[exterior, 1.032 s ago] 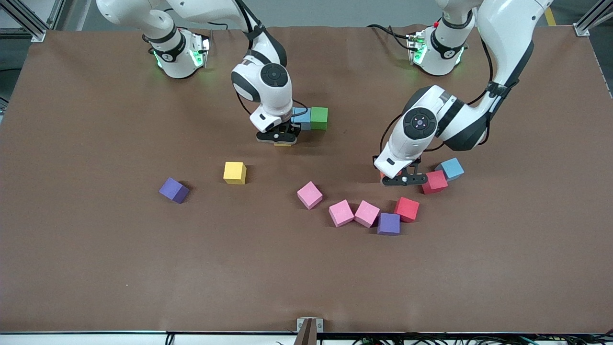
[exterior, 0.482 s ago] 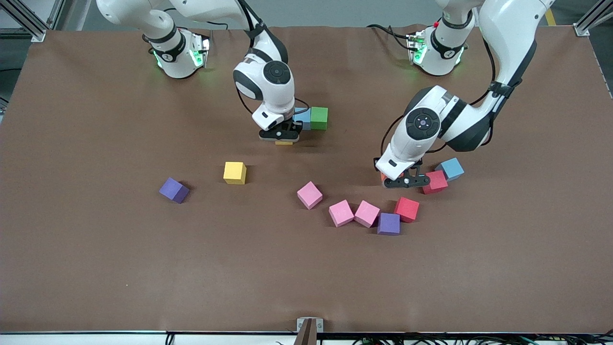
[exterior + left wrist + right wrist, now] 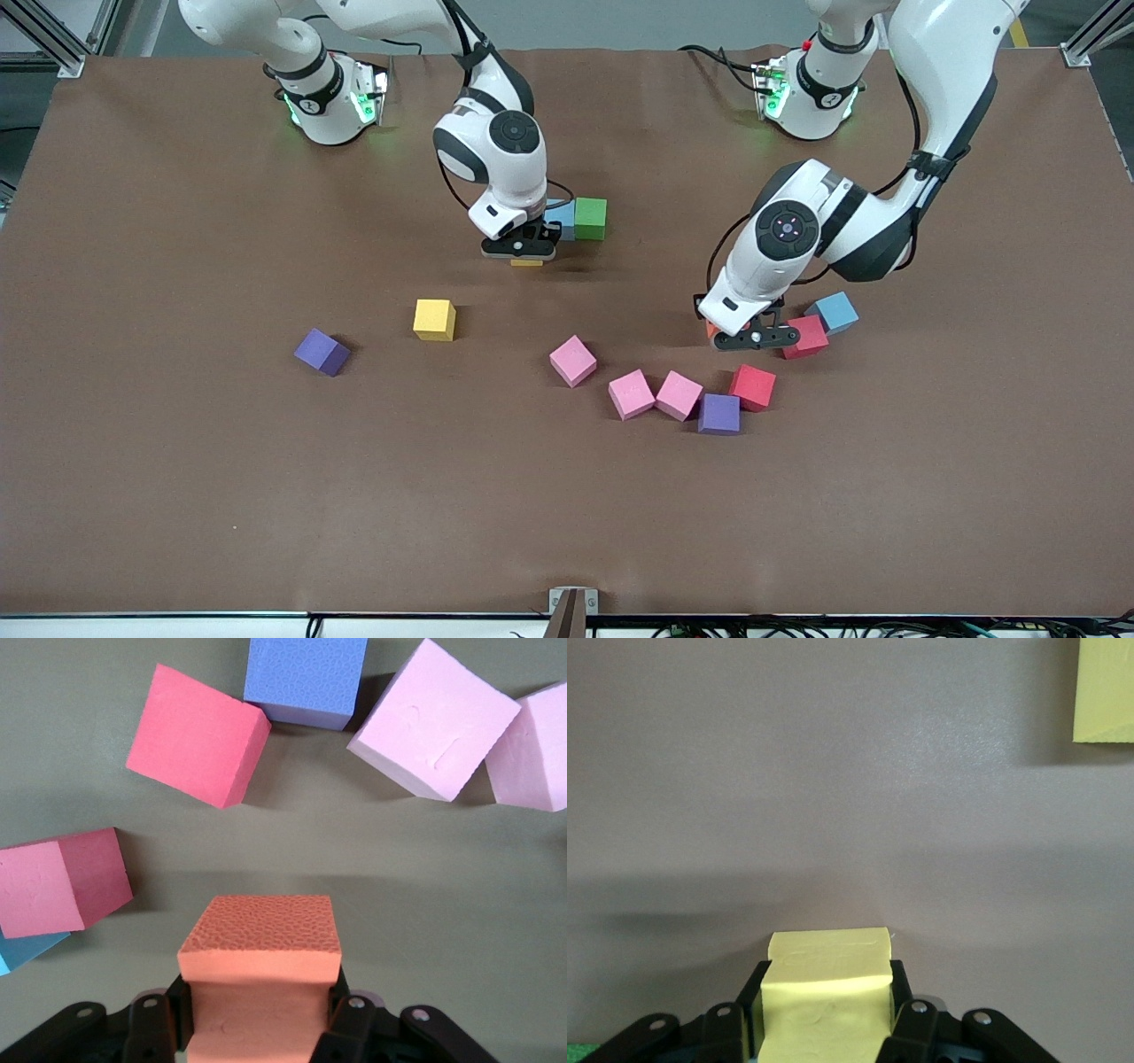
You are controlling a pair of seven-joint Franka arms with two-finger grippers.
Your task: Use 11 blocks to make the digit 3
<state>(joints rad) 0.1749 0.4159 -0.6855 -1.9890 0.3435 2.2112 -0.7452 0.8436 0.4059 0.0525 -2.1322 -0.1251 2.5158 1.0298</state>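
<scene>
Two tools grip cubes: left tool (image 3: 259,1028) orange cube (image 3: 261,939) (red cube (image 3: 197,746) near).

The right gripper (image 3: 824,1028) is clamped on a yellow block (image 3: 826,992) over the brown table (image 3: 833,771), well apart from a second yellow block (image 3: 1104,691).

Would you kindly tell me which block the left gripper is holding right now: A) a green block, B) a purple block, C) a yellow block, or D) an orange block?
D: the left wrist view shows the left gripper with its fingers clamped on the sides of an orange block, well above the table beside a red cube.
</scene>
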